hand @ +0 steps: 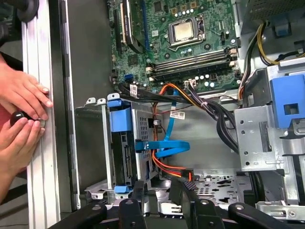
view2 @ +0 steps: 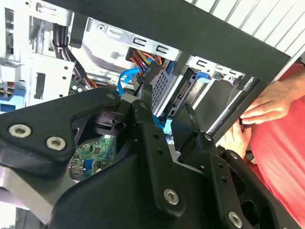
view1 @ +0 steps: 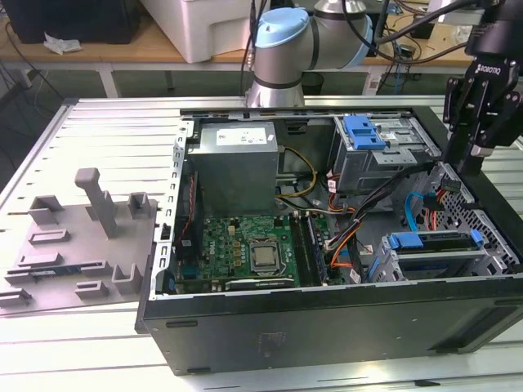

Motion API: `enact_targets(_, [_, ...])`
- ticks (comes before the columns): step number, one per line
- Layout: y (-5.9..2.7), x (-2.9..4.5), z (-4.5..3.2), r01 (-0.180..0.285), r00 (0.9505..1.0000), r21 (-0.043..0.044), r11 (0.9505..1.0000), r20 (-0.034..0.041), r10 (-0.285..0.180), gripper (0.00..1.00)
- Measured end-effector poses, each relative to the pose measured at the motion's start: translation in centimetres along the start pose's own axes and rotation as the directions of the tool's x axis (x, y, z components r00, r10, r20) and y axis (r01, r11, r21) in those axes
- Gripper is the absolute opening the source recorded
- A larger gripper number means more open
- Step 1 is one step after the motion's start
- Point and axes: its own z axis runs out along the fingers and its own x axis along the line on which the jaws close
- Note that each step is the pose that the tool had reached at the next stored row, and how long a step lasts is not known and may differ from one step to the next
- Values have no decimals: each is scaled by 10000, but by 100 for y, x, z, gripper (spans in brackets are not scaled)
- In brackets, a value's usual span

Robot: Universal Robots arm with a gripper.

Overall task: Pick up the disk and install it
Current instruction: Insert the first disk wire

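The disk (view1: 433, 260) is a silver drive in a blue plastic frame. It sits on edge in the lower drive bay of the open computer case, at the exterior view's right. In the first wrist view the disk (hand: 122, 148) stands in that bay with blue and orange cables beside it. My gripper (view1: 467, 159) hangs above the case's right rear corner, apart from the disk. In both wrist views the black fingers (hand: 138, 191) stand partly closed, and the gripper (view2: 164, 114) looks down at the bay.
A grey power-supply box (view1: 237, 159) and motherboard (view1: 245, 249) fill the case's left half. A silver drive cage with a blue latch (view1: 364, 135) sits at the back. A person's hands (hand: 21, 109) rest on the table rail beside the case. A grey fixture (view1: 82, 237) lies on the table.
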Motion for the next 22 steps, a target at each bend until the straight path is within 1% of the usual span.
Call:
enact_targets(1, [2,-23,6,-31,9999,3,10000,-130,31,42])
enact_targets(2, [2,-40,11,-53,9997,4,10000,-220,53,35])
enact_targets(3, [3,-50,14,-66,9996,4,10000,-277,66,35])
enact_targets(4, [3,-67,19,-86,9993,6,10000,-360,86,35])
enact_targets(6, [0,-93,28,-110,9989,5,9999,-453,110,35])
enact_targets(7, [-10,-121,39,-146,9986,-5,9999,-504,146,35])
enact_targets(11, [-45,-181,44,-236,9984,-38,9997,-507,234,35])
enact_targets(14, [-65,-232,53,-352,9982,-85,9993,-499,347,35])
enact_targets(18, [-88,-257,72,-486,9976,-135,9987,-496,479,35])
enact_targets(22, [-108,-271,101,-722,9963,-229,9971,-484,710,35])
